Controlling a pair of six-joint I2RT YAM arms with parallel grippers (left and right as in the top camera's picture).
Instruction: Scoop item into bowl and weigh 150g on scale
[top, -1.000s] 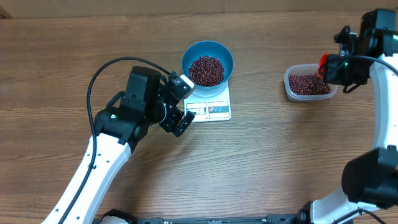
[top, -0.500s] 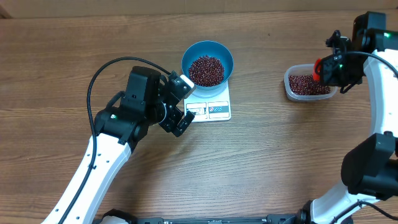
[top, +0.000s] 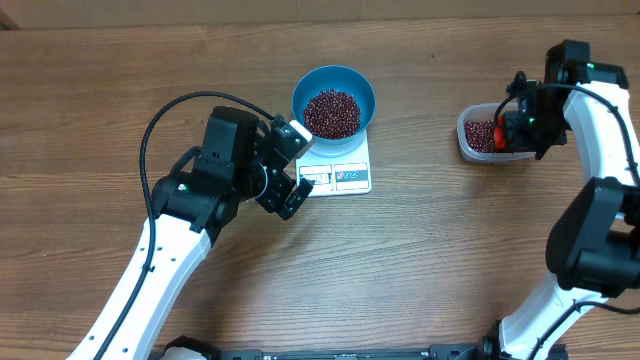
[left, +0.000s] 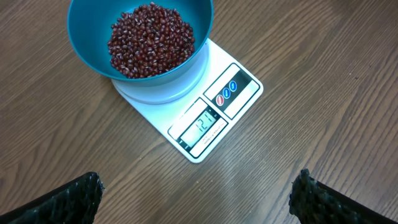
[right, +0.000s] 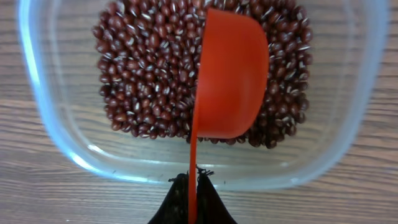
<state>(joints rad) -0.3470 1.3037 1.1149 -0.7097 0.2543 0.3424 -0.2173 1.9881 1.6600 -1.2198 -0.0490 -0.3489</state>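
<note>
The blue bowl (top: 334, 84) sits on the white scale (top: 340, 176) in the upper centre of the overhead frame, with a pile of red-brown beans (top: 331, 112) inside. The left pincer (top: 294, 167) is spread wide just left of the scale (gripping nothing). The right pincer (right: 193, 186) clamps the handle of a red scoop (right: 231, 81), which is turned on edge over more beans in the clear tub (right: 56, 143) at the upper right of the tabletop (top: 430, 260).

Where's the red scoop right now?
Overhead view, far right: the red scoop is gripped by the right end effector, turned on its side over the beans in the clear tub.
</note>
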